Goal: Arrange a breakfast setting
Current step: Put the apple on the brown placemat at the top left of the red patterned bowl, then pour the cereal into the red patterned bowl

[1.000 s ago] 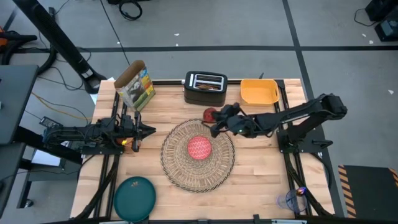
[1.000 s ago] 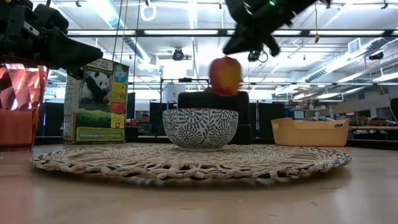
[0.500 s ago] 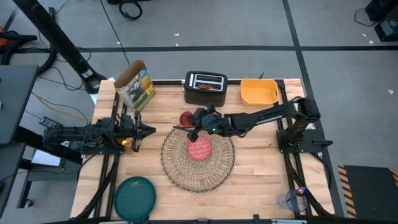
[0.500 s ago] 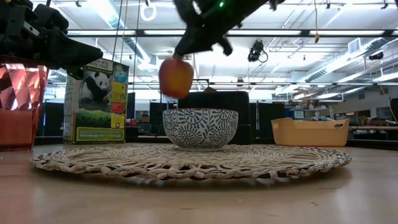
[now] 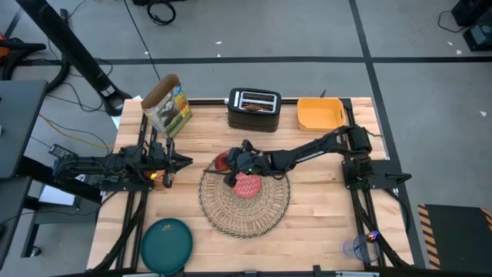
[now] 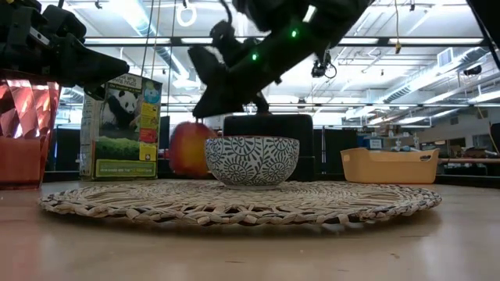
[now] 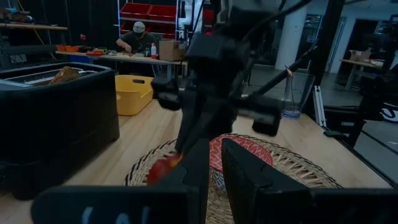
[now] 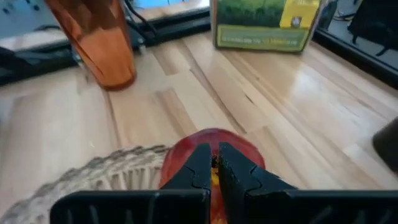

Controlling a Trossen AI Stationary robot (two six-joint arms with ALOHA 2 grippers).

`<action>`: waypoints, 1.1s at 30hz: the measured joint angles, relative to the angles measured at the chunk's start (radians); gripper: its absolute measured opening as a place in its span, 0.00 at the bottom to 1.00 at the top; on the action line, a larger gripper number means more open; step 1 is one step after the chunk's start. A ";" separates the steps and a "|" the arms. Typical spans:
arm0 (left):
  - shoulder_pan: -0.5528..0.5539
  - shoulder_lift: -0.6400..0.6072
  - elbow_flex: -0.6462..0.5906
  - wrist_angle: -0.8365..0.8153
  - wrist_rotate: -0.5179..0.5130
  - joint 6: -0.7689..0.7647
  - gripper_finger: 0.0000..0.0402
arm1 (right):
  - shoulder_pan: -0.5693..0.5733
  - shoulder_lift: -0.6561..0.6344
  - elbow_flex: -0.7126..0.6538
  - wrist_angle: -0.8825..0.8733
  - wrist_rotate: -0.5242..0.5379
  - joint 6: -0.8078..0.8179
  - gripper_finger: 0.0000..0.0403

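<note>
The round woven placemat (image 5: pixel 244 201) lies mid-table with the small bowl (image 5: pixel 247 185), red inside and patterned outside (image 6: pixel 251 161), on it. My right gripper (image 5: pixel 231 163) reaches in from the right and is shut on the red apple (image 5: pixel 220 163), low beside the mat's far left edge (image 6: pixel 190 148). My left gripper (image 5: pixel 183 161) waits at the left, shut and empty, next to the orange cup (image 6: pixel 23 133). The teal plate (image 5: pixel 167 244) lies at the near left. Toast (image 7: pixel 64 75) sticks out of the toaster. No spoon is in view. My right gripper holds the apple at its top (image 8: pixel 208 144), with the two fingertips (image 8: pixel 200 163) nearly together over it. The fingers slant down from the table's right. The apple hangs below them by the mat's edge (image 8: pixel 106 169); whether it rests on the table, I cannot tell.
A black toaster (image 5: pixel 254 109) and a yellow-orange bin (image 5: pixel 320 113) stand along the far edge, and a cereal box (image 5: pixel 167 105) at the far left. A clear bluish object (image 5: pixel 361 246) stands at the near right corner. Bare wood lies near of the mat.
My right gripper has carried the apple toward the table's left edge and down, from high beside the toaster, across the far side of the bowl, to low by the mat's far left edge. It has stayed shut on the apple.
</note>
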 joint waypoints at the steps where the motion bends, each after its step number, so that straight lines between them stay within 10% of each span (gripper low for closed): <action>1: 0.000 0.000 0.000 0.000 0.000 0.000 0.13 | -0.003 0.007 0.000 0.003 0.000 0.000 0.04; 20: 0.000 0.000 0.000 0.001 0.000 0.000 0.13 | -0.004 -0.005 -0.001 0.049 -0.006 0.020 0.30; 33: 0.000 0.000 0.000 0.001 0.000 0.000 0.13 | 0.161 -0.242 -0.001 0.009 -0.012 -0.264 0.32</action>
